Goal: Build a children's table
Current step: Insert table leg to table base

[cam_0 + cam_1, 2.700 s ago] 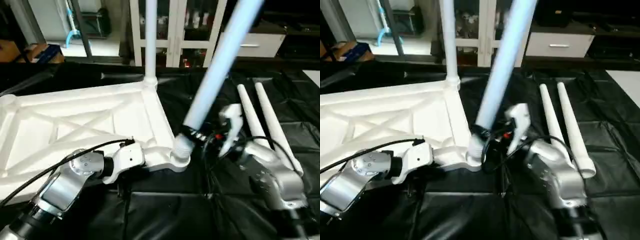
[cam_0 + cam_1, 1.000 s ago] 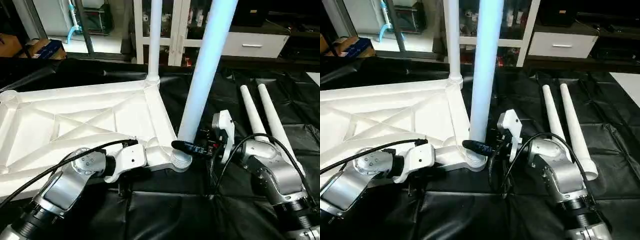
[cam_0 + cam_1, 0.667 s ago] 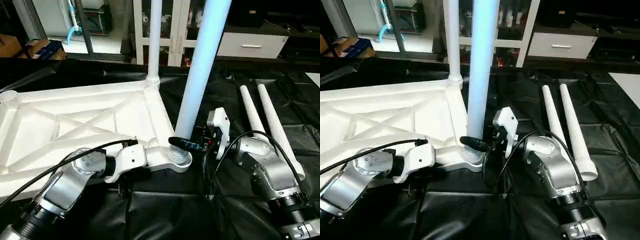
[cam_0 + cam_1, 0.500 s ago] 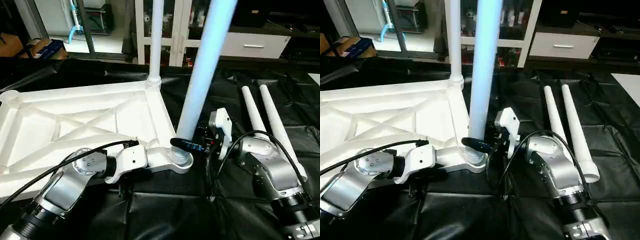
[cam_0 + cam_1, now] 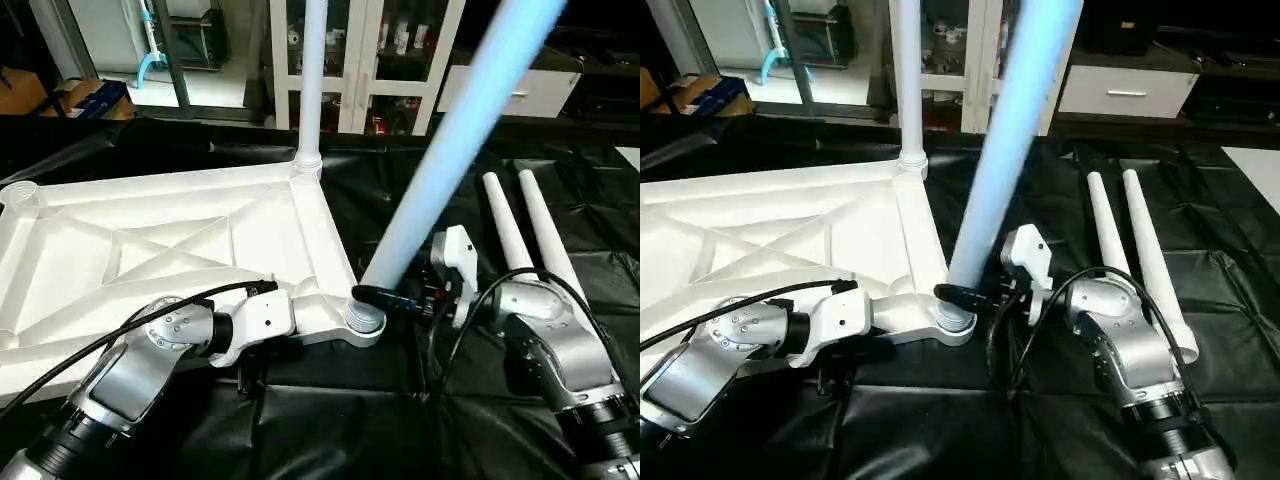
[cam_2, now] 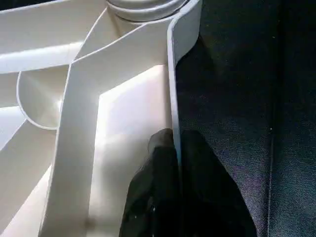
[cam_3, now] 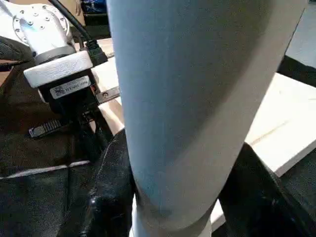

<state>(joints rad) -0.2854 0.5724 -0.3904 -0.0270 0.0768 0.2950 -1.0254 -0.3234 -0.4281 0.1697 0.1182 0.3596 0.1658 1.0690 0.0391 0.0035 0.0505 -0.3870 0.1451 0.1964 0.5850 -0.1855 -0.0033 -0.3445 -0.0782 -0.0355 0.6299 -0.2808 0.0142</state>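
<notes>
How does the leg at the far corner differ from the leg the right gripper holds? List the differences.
The far-corner leg stands upright in its socket with nothing touching it. The held leg leans steeply to the right at the near corner socket, clamped near its base by the right gripper. Both are white tapered tubes at the table top.

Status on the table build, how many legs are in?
One leg stands upright in the far corner socket of the table top. In hand: the right gripper holds a second leg tilted in the near socket, while the left gripper clamps the top's rim. Left: two legs lying on the black sheet.
</notes>
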